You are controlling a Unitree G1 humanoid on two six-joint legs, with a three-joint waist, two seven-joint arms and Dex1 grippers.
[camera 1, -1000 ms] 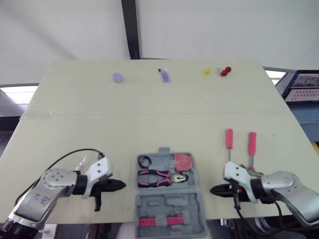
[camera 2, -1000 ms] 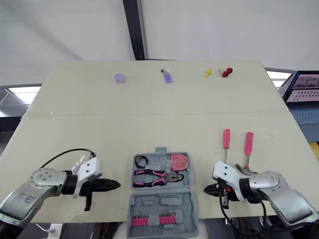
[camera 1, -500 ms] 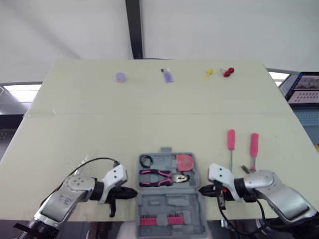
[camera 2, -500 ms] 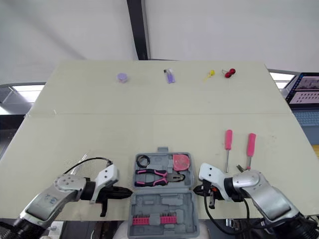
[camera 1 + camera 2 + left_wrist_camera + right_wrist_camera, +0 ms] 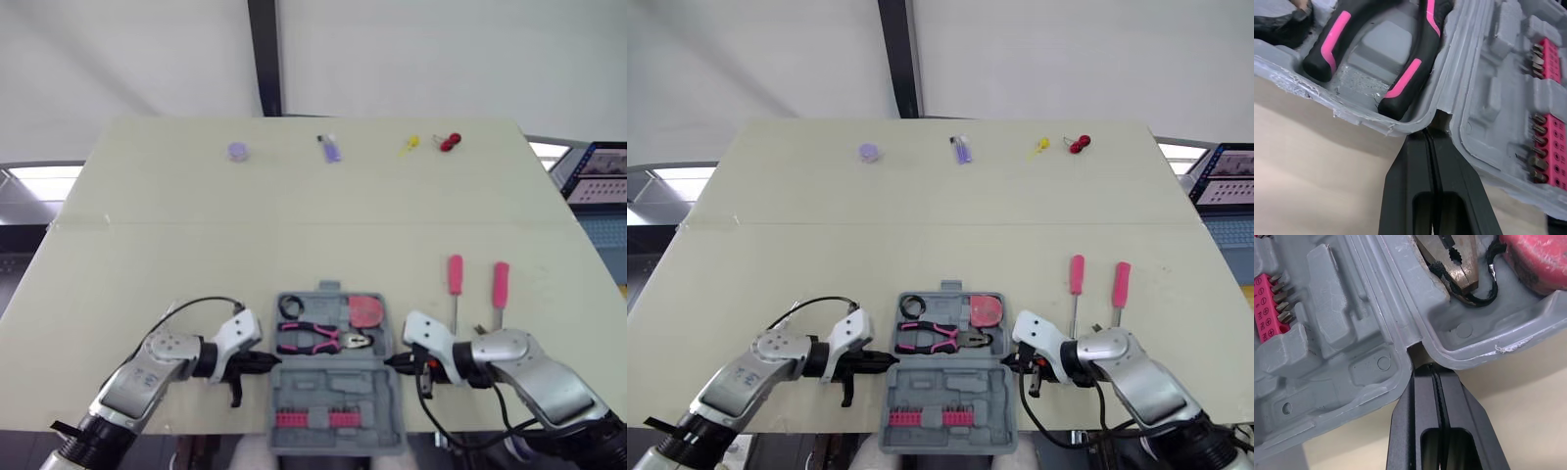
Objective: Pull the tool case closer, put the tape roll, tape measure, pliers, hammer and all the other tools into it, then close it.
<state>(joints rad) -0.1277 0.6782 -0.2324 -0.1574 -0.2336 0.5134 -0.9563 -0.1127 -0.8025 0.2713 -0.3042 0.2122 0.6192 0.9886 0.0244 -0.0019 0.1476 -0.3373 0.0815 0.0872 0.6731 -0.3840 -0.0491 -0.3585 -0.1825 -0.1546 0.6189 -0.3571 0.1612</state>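
Both arms have closed in toward the table's (image 5: 294,225) 6 o'clock edge, where the open tool case (image 5: 338,392) sits. The left gripper (image 5: 265,360) and right gripper (image 5: 390,362), each with jaws pressed together, poke their tips into its hinge notches at 9 and 3 o'clock, probably to push it farther onto the table. The pliers (image 5: 318,338) already lie inside, while the pink-handled screwdriver and hammer wait at the case's 2 o'clock.

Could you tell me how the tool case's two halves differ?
The far half holds the pliers, black tape roll and pink tape measure; the near half holds only pink bit strips. The far half rests on the table; the near half overhangs its front edge. Both are grey plastic.
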